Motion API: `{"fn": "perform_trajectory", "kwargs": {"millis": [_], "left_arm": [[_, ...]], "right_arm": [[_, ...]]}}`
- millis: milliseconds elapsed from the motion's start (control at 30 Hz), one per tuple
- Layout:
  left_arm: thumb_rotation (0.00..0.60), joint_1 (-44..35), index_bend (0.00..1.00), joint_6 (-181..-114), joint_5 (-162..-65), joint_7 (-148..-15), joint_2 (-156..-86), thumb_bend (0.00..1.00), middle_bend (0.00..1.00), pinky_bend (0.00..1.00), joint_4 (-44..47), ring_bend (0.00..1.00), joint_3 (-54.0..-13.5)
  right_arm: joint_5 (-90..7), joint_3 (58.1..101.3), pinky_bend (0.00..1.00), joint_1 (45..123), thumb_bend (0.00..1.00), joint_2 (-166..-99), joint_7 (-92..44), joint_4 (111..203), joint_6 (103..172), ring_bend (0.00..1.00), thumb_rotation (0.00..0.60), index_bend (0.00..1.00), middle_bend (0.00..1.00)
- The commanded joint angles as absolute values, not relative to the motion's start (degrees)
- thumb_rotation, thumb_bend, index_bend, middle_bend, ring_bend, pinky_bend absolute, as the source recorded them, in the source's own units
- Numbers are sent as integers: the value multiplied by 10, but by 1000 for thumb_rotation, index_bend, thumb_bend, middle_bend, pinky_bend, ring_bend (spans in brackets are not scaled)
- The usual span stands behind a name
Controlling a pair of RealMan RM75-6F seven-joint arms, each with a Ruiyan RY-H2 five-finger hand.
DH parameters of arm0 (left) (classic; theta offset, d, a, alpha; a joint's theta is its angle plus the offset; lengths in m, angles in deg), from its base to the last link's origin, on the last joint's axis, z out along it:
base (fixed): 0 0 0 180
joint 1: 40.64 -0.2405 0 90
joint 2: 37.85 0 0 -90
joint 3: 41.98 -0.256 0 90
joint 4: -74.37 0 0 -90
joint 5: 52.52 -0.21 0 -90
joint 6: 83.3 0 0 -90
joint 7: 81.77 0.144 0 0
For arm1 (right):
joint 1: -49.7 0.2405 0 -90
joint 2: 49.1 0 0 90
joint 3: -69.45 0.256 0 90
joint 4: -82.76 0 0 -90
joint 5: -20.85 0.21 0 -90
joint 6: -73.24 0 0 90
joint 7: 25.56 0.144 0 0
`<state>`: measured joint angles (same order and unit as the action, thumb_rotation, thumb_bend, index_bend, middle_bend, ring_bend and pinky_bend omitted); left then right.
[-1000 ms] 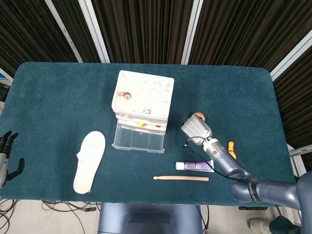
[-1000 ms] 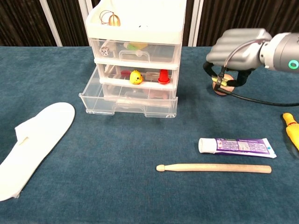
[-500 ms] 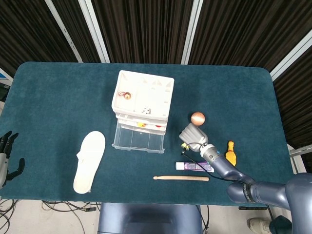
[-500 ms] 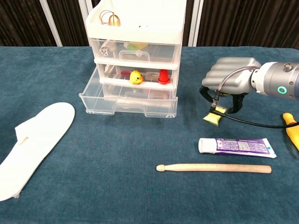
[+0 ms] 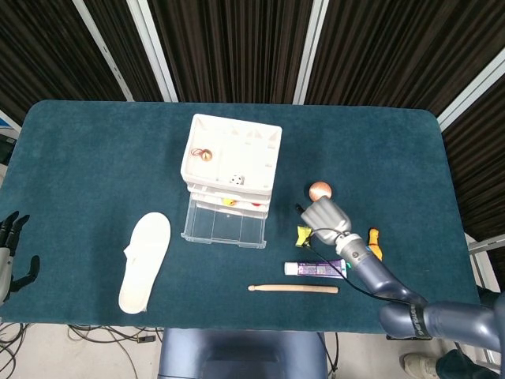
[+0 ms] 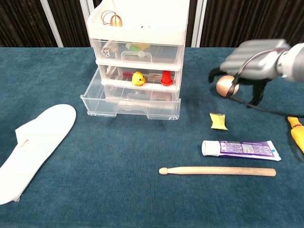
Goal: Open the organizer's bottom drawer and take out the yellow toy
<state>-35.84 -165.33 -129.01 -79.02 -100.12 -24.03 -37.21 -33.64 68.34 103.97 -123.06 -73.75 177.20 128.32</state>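
- Right robot hand [image 6: 254,59]: raised above the bench [image 6: 118,190] to the right of the organizer [image 6: 137,52]; palm faces down, fingers curled loosely downward; nothing is held in it; its image is motion-blurred in the chest view; in the head view it shows at [image 5: 326,215], with the arm reaching in from the lower right edge.
- Left robot hand [image 5: 9,253]: seen only at the left edge of the head view, off the bench; dark fingers point upward and stand apart; it holds nothing.
- Yellow toy [image 6: 218,121]: a small flat yellow piece lying on the bench, below and slightly left of the right robot hand, clear of its fingers; it lies between the organizer and the toothpaste tube [image 6: 240,148]; in the head view it sits at [image 5: 302,234], just left of the hand.
- Bottom drawer [image 6: 128,105]: pulled out toward the camera; the two drawers above it are pushed in.
- Middle drawer: contains a yellow duck figure [image 6: 138,78] and a red piece [image 6: 166,77].
- Copper ball [image 6: 223,85]: rests on the bench just behind the right robot hand's fingers.
- Other items on the bench: a wooden drumstick [image 6: 217,171] in front of the tube; a white insole [image 6: 33,145] to the left of the organizer; a yellow-and-orange item [image 6: 297,130] at the right edge.
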Motion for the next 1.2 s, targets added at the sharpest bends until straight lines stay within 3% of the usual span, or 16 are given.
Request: {"fn": "perform_trajectory", "kwargs": {"millis": [33,133,233,400,600,1200], "left_arm": [[600,-359,61,-1655,-1292,-791,-1002,463,0,0,-239,0,-372],[600,-359,61,-1658,-1297,-787,-1002,463,0,0,-237,0,-373],[600,-360,61,-1663,-1302,-785,-1004,463,0,0,-236,0,-373],[600,-361,61,-1677,-1316,-785,-1008,464,0,0,-230,0,-372],[600,-362,61,-1685,-1332,-784,-1008,463,0,0,-222,0,-375],[600,-361,61,-1694,-1402,-800,-995,464,0,0,-220,0,-402]], "right_arm": [[-285,700,720,995,167,-1150,-760,1889,1389,738,600,103,568],[-319,704,405,941,167,-1126,-708,1929,1473,491,600,51,373],[-364,691,279,890,167,-1112,-654,1938,1530,315,600,14,200],[-467,655,256,790,164,-1122,-567,1903,1640,260,600,1,121],[-558,622,230,705,100,-1154,-471,1831,1705,209,600,1,81],[-621,602,198,635,86,-1167,-490,1794,1658,121,600,0,4]]}}
